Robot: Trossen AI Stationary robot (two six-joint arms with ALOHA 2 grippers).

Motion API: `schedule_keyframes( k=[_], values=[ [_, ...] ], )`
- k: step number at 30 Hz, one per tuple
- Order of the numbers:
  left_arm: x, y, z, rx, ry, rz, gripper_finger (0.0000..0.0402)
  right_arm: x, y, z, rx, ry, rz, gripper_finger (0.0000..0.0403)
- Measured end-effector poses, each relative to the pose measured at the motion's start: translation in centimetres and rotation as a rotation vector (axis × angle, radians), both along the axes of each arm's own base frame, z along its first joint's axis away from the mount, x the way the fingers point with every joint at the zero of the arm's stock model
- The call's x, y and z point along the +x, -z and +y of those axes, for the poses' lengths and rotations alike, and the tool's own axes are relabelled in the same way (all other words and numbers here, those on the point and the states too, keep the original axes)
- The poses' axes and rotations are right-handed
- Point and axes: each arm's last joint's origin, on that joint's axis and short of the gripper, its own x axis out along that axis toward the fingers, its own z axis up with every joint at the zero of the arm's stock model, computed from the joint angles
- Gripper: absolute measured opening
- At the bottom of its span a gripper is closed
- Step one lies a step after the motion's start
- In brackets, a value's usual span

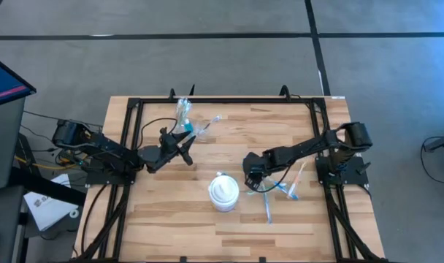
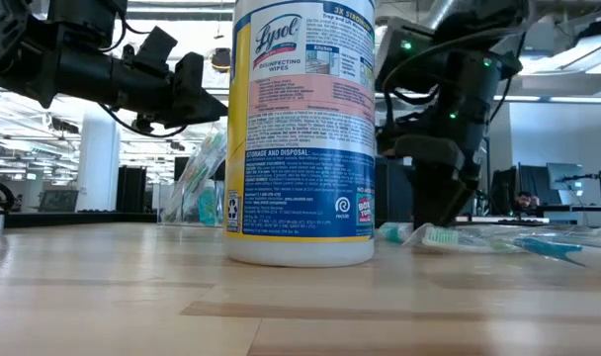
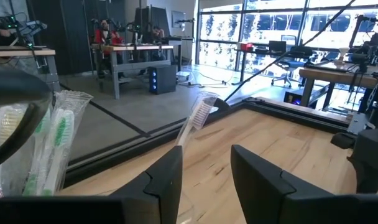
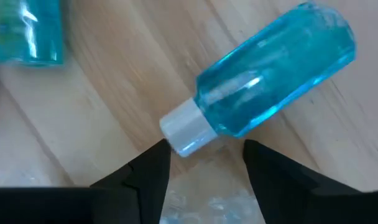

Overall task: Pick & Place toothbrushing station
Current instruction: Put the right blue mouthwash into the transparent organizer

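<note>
The left gripper [image 1: 184, 143] hangs above the back-left part of the wooden table [image 1: 280, 219], its fingers [image 3: 164, 180] part open and empty, just short of a wrapped toothbrush [image 3: 198, 115] whose bristle head points away toward the table's far edge. Just beside it stands a clear cup [image 1: 182, 111] holding more wrapped toothbrushes [image 3: 55, 143] with green bristles.

The right gripper [image 1: 253, 175] is down near the table's middle-right, jaws part open and empty, directly over a small blue bottle with a white cap [image 4: 257, 81] lying on its side on the wood — the cap sits between the fingertips, though nothing shows them touching it. A second blue bottle [image 4: 28, 31] lies nearby. Loose toothbrushes [image 1: 280, 191] are scattered just right of this gripper.

A white wipes canister [image 1: 223, 193] stands upright between the two arms — nearer the front edge.
</note>
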Motion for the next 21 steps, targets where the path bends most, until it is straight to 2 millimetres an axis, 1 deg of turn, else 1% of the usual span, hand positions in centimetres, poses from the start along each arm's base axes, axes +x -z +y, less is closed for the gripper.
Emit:
schedule_keyframes(
  k=[3, 7, 12, 18, 21],
  values=[
    [0.0, 0.0, 0.0, 0.000, 0.000, 0.000, 0.0131, 0.7, 0.3, 0.0, -0.008, 0.004, 0.045, 0.0202],
    [0.0, 0.0, 0.0, 0.000, 0.000, 0.001, 0.0131, 1.5, -0.2, 0.0, -0.005, 0.005, 0.080, 0.0207],
    [0.0, 0.0, 0.0, 0.000, 0.000, 0.002, 0.0131, 2.3, -1.4, 0.3, 0.000, -0.001, 0.027, 0.0213],
    [0.0, 0.0, 0.0, 0.000, 0.000, 0.003, 0.0131, 2.5, -1.6, 0.2, 0.037, 0.136, 0.008, 0.0215],
    [0.0, 0.0, 0.0, 0.000, 0.000, 0.003, 0.0131, 2.6, -1.4, -0.1, 0.044, 0.172, 0.010, 0.0215]
  ],
)
